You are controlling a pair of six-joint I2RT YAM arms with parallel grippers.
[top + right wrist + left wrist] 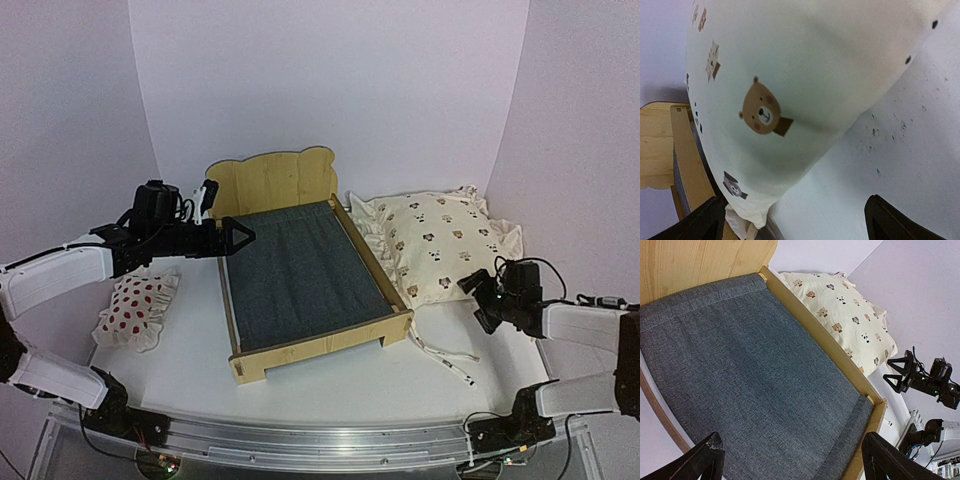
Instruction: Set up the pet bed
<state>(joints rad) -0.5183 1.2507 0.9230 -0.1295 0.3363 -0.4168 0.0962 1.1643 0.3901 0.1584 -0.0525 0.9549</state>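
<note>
Lying beside the bare pet bed [300, 265], cushion [440, 240] and spotted pillow [138, 305] are awaiting placement; left hand [240, 238] and right hand [478, 300] are hovering spread apart, empty.

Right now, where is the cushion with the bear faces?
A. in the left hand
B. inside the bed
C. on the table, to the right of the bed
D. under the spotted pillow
C: the cushion lies on the table beside the right rail of the bed, whose grey base is bare.
</note>
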